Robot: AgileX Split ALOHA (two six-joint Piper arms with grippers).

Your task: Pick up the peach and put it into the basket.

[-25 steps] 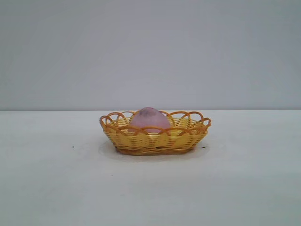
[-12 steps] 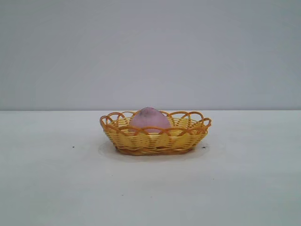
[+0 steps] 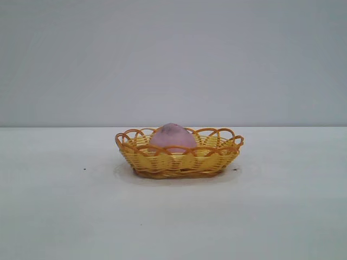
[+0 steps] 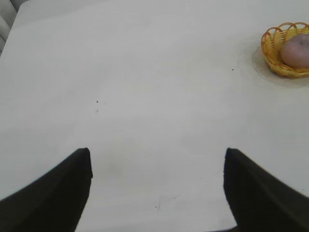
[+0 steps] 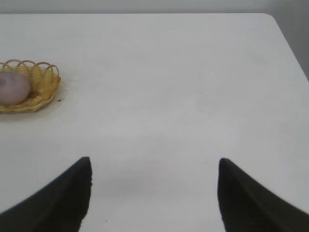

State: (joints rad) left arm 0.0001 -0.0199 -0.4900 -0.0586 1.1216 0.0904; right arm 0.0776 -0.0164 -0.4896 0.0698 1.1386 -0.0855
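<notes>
The peach sits inside the basket at the middle of the white table, toward the nine o'clock side of the basket's bowl. The left gripper and the right gripper hang well apart from it, fingers spread wide, holding nothing.

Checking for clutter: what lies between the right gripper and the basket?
Only bare table, in the right wrist view, between the open right gripper and the basket holding the peach.
</notes>
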